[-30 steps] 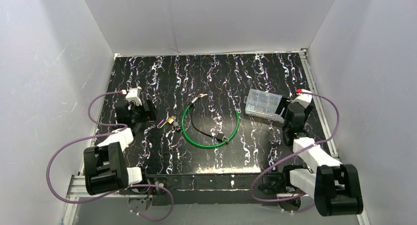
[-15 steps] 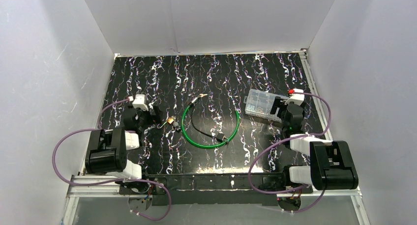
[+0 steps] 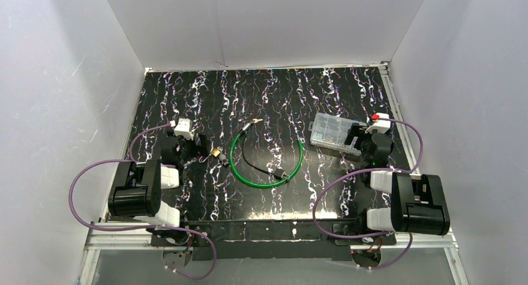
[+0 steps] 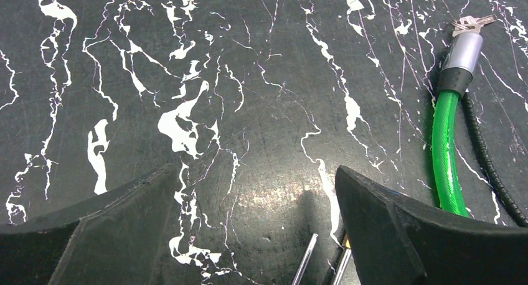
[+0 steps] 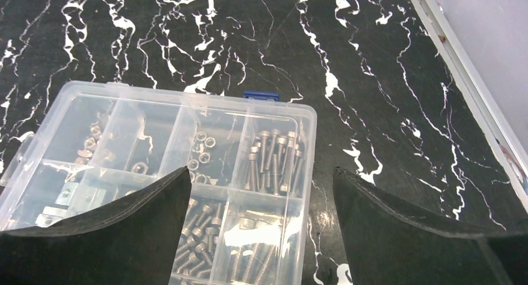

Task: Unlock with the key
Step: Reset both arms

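Observation:
A small brass padlock (image 3: 216, 154) lies on the black marbled table (image 3: 280, 92), just left of a green cable loop (image 3: 297, 159). My left gripper (image 3: 200, 149) stands open right beside the padlock. In the left wrist view, its gripper (image 4: 256, 173) has only the padlock's silver shackle bars (image 4: 305, 260) showing between the fingers at the bottom edge. The cable (image 4: 443, 148) ends in a silver barrel (image 4: 462, 51) with a small key (image 4: 473, 25) at its tip. This key (image 3: 255, 122) sits at the loop's far side. My right gripper (image 5: 261, 172) hangs open, holding nothing.
A clear plastic compartment box (image 5: 187, 167) of screws and nuts lies under the right gripper; the box (image 3: 333, 130) is at the right of the table. A thin black cable (image 4: 485, 160) runs inside the green loop. White walls enclose the table, with a metal rail (image 5: 467, 86) along the right edge.
The left gripper has slid right, closer to the padlock. Both arms have shifted their elbows toward the table's far side. The right gripper stays over the box. The jaws are unchanged.

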You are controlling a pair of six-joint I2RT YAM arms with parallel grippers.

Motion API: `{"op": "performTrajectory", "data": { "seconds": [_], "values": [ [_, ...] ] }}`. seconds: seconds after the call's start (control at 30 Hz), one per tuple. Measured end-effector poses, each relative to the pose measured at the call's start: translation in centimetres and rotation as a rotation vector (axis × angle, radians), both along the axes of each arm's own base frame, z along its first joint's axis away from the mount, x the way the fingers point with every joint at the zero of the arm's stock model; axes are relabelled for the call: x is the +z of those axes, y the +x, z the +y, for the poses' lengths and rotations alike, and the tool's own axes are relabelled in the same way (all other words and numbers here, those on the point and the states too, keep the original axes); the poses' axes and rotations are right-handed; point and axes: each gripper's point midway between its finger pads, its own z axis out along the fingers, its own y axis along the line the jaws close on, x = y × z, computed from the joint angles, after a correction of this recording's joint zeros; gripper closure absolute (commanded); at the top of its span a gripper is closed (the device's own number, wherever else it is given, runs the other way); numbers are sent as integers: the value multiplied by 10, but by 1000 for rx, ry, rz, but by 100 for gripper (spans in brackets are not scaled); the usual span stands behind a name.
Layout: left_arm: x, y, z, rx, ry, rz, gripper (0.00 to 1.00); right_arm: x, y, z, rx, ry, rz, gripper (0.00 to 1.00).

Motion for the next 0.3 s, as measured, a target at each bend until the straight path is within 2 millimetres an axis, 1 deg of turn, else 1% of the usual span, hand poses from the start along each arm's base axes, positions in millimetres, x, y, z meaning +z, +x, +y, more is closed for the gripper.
{"op": "performTrajectory", "data": {
  "seconds": [0.13, 0.3],
  "values": [
    [0, 0, 1, 5, 3, 0, 2, 6, 2, 2, 13, 2, -24, 10],
    [0, 0, 1, 6, 4, 0, 2, 7, 3, 4, 22, 4, -32, 9]
  ]
}}
